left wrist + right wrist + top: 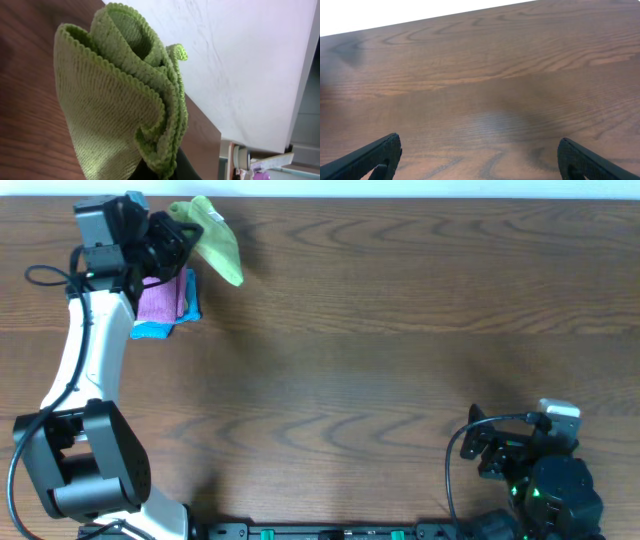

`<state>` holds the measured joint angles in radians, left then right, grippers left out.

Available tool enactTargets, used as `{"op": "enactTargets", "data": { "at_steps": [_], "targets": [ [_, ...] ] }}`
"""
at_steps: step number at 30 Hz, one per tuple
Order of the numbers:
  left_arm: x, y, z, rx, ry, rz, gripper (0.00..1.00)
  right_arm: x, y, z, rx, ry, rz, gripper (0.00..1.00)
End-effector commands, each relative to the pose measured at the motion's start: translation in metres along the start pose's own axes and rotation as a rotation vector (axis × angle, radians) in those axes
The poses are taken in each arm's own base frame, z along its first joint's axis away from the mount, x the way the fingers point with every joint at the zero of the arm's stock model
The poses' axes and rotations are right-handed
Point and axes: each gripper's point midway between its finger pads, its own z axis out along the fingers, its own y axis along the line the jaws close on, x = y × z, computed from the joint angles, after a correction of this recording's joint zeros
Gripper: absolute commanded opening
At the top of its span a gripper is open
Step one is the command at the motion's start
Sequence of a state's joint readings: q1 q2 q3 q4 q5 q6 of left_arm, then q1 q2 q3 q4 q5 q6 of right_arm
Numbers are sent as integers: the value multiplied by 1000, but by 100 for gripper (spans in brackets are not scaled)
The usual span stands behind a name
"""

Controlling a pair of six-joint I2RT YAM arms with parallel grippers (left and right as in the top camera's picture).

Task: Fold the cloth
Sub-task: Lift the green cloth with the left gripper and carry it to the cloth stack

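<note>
The lime-green cloth [212,237] hangs bunched at the table's far left, above the wood. My left gripper [178,232] is shut on one of its edges. In the left wrist view the cloth [117,95] fills the frame in loose folds, its stitched hem pinched at the bottom between my dark fingers. No tag shows in that view. My right gripper [487,442] hovers over the near right of the table, far from the cloth. Its fingertips [387,150] stand wide apart over bare wood, with nothing between them.
A purple cloth [160,298] lies on a teal cloth [158,328] beneath my left arm, near the far left edge. The table's far edge [400,198] runs just behind the lifted cloth. Dark wood tabletop [360,360] stretches between the two arms.
</note>
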<state>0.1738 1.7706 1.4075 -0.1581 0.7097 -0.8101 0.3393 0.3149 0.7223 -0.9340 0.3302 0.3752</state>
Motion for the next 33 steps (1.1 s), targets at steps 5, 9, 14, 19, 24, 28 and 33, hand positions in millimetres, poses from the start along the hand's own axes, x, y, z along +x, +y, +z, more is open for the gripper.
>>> {"op": "enactTargets", "data": {
  "at_steps": [5,9,14,19,24,28,33],
  "targets": [
    [-28,-5,-28,40,-48,17,6,1,-3,1,17,0,15,99],
    [-38,1,-37,43,-64,3,6,1,-3,1,17,0,15,99],
    [-45,6,-41,35,-85,3,6,1,-3,1,17,0,15,99],
    [-46,7,-41,27,-94,31,5,1,-3,1,17,0,15,99],
    [-50,11,-42,6,-114,48,6,1,-3,1,17,0,15,99],
    [-56,17,-45,-13,-136,63,6,1,-3,1,17,0,15,99],
    [-64,24,-50,-32,-162,63,6,1,-3,1,17,0,15,99]
  ]
}}
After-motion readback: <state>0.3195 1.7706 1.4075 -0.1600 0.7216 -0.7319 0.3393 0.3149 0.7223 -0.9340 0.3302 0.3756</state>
